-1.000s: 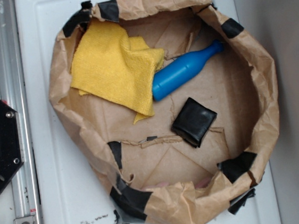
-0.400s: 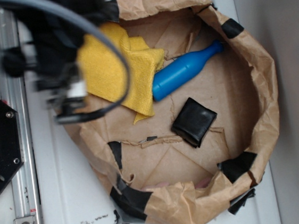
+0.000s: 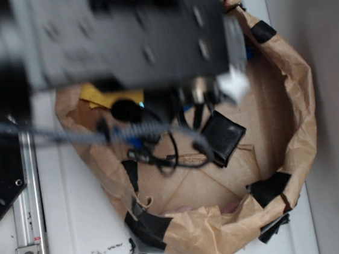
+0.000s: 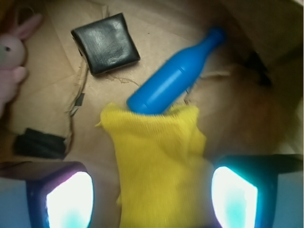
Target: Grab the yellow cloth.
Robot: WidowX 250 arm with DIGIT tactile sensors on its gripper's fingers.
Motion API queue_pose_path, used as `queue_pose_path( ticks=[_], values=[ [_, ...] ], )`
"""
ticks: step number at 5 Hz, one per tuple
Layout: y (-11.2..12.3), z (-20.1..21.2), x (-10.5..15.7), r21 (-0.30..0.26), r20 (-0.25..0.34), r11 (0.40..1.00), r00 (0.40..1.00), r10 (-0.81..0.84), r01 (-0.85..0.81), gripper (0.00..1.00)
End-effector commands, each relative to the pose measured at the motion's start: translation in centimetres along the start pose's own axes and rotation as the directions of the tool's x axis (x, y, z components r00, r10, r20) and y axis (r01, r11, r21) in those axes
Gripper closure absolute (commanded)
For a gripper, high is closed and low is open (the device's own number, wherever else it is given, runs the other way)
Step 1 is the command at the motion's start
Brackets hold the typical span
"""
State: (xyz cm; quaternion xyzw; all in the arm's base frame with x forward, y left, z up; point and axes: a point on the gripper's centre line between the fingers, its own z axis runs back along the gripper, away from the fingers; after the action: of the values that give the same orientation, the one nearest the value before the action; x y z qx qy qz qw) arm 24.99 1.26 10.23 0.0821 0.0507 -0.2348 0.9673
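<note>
Crumpled brown paper basin (image 3: 298,83) on a white desk (image 3: 77,233) — my claw (image 4: 152,190) hangs open, straddling the yellow cloth (image 4: 156,166) near its far-left rim, ready to pinch.

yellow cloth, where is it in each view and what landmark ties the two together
Exterior: the yellow cloth shows only as a small patch at upper left of the paper basin, under the blurred arm.
Wrist: it fills the lower centre, between the tool's open, glowing fingers.
Shared landmark: the black square pouch, right of centre in exterior, upper left in wrist.
</note>
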Motion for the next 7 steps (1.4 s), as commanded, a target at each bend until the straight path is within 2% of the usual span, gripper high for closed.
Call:
queue_pose_path(
  ticks=[1, 2, 3, 4, 5, 6, 7],
  values=[
    [0.6, -6.5, -0.4, 0.002, -0.144, 0.991, 0.981, -0.132, 0.133, 0.0],
    [2.5, -9.5, -2.1, -0.114, -0.174, 0.989, 0.978, -0.113, 0.094, 0.0],
    [2.8, -9.8, -3.4, -0.118, -0.196, 0.99, 0.976, -0.099, 0.077, 0.0],
    [2.7, -10.3, -4.2, -0.101, -0.245, 0.994, 0.968, -0.057, 0.033, 1.0],
    [3.2, -10.1, -4.5, -0.119, -0.23, 0.993, 0.973, -0.028, 0.0, 1.0],
    [3.2, -9.1, -4.6, -0.158, -0.238, 0.987, 0.971, 0.003, -0.041, 1.0],
    [1.7, -3.8, -3.2, -0.103, -0.08, 0.985, 0.988, 0.134, -0.142, 1.0]
  ],
)
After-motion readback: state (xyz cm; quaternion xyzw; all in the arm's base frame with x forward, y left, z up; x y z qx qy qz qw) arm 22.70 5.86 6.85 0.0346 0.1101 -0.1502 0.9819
